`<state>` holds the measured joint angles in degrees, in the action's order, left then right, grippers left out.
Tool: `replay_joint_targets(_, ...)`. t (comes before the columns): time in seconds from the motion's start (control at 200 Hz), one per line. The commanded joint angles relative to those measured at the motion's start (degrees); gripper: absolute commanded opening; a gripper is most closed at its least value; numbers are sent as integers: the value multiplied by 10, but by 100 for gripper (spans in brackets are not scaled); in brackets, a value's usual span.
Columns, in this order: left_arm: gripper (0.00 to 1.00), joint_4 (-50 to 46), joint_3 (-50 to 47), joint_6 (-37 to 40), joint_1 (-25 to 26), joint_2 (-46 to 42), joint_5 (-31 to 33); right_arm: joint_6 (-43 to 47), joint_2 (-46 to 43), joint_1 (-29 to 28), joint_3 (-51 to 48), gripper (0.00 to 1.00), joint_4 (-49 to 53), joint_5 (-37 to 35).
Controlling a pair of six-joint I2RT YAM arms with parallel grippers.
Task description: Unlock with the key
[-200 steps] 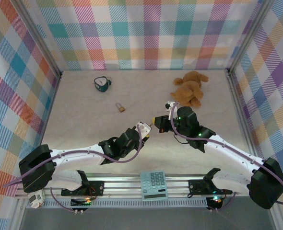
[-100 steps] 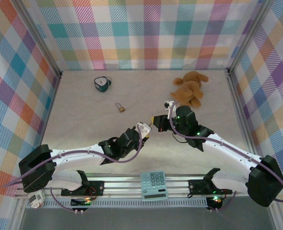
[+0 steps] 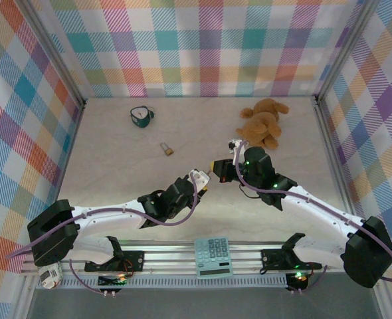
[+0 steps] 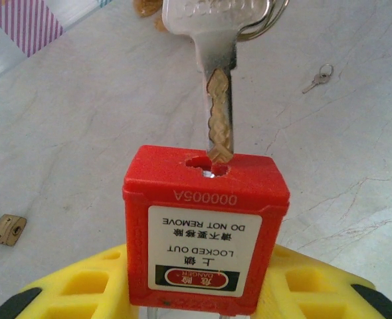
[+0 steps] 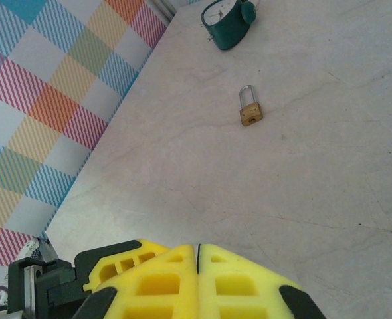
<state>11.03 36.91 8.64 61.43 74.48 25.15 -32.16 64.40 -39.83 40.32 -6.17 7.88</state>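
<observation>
The key [image 4: 217, 73] has a flat silver head with a ring through it and a tan-brass toothed blade. In the left wrist view it points from 12 o'clock straight toward 6 o'clock, with its tip just at the mouth of the keyway and all of the blade outside. The red padlock [image 4: 206, 229] is a blocky body at 6 o'clock of the key, its keyway face turned toward 12 o'clock; its white label reads upside down "LOCKED OUT, DO NOT REMOVE" below the embossed number 000005A, and its shackle end is hidden at 6 o'clock.
</observation>
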Motion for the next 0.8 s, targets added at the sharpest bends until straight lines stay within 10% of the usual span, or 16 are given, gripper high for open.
replay_joint_targets(0.0, 28, 44, 5, 1, 4, -4, 4, 9, -9, -3, 14, 5, 11, 0)
replay_joint_targets(0.795, 27, 43, 3, -12, 4, 2, -8, 7, -20, -2, 10, 5, -5, -1)
